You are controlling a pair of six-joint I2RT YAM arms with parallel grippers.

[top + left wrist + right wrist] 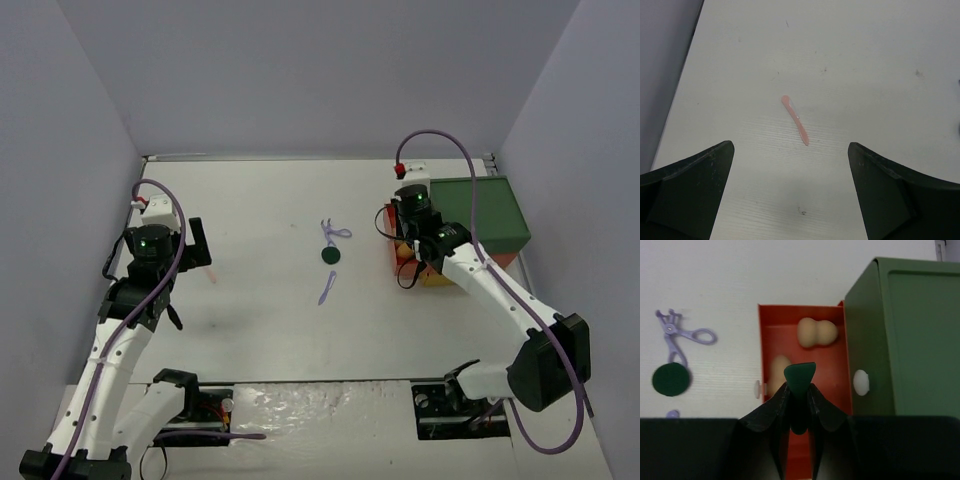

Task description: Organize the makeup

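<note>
Beneath the right gripper [799,390], whose fingers are clamping a dark green flat pad [800,376], an open red drawer [835,371] is holding tan rounded sponges [817,333]; ahead of the left gripper [791,146], fingers spread apart, a thin pink stick [795,120] is lying on the white table [865,50].

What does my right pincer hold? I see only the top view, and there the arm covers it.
Observer: The right pincer is shut on a dark green pad, over the open red drawer.
Operator: Is something in this drawer?
Observer: Yes, a peanut-shaped tan sponge and a second sponge, partly hidden by the pincer.
Operator: And the left pincer?
Observer: The left pincer is open with nothing in it; a pink stick lies flat on the table below it, untouched.
</note>
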